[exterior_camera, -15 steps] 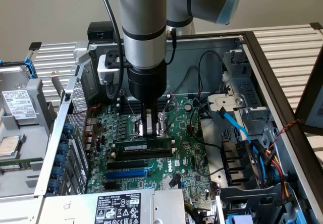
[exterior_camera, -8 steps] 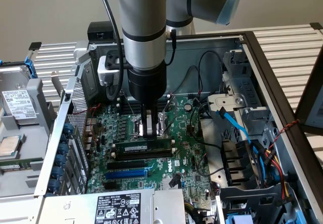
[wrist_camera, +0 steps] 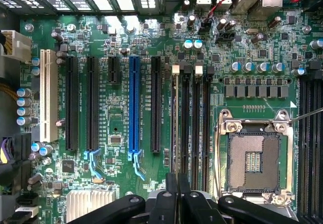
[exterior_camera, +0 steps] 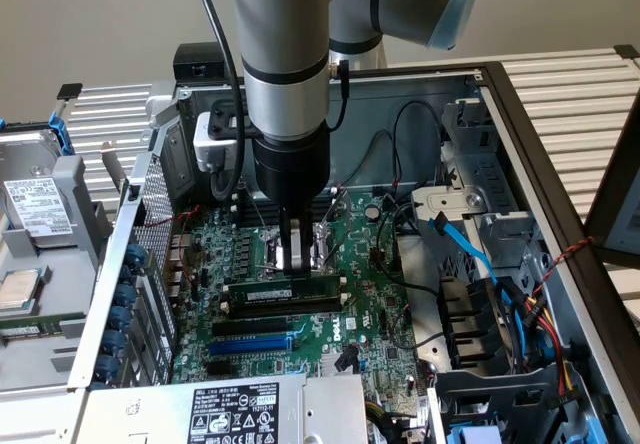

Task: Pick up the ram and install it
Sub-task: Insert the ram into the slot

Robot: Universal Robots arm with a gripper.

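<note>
Exterior, gripper: my gripper (exterior_camera: 293,254) hangs straight down from the arm over the motherboard (exterior_camera: 375,299). Its two fingers are drawn close together, and the tips meet the top edge of the ram.
Exterior, ram: the ram (exterior_camera: 285,290) stands on edge in the row of black memory slots (exterior_camera: 285,308), between the CPU socket area and the blue expansion slot (exterior_camera: 250,344).
Exterior, long axis: the ram runs from the exterior view's left to its right, parallel to the blue slot.
Exterior, relation: the ram lies directly beneath the fingers, and they are closed above it near mid-length, not pinching it.
Exterior, seating: I cannot tell whether the ram is fully home or only resting in the slot mouth.
Wrist, gripper: I see the gripper (wrist_camera: 177,191) nearly closed, with only a sliver of a gap between the fingers.
Wrist, ram: the ram (wrist_camera: 175,128) appears edge-on as a thin strip running away from that gap. I judge that the fingers do not hold it.
Wrist, alignment: the strip sits over the memory slot nearest the blue expansion slot (wrist_camera: 133,103), parallel to the other memory slots (wrist_camera: 194,128). The CPU socket (wrist_camera: 255,158) is on their far side.
</note>
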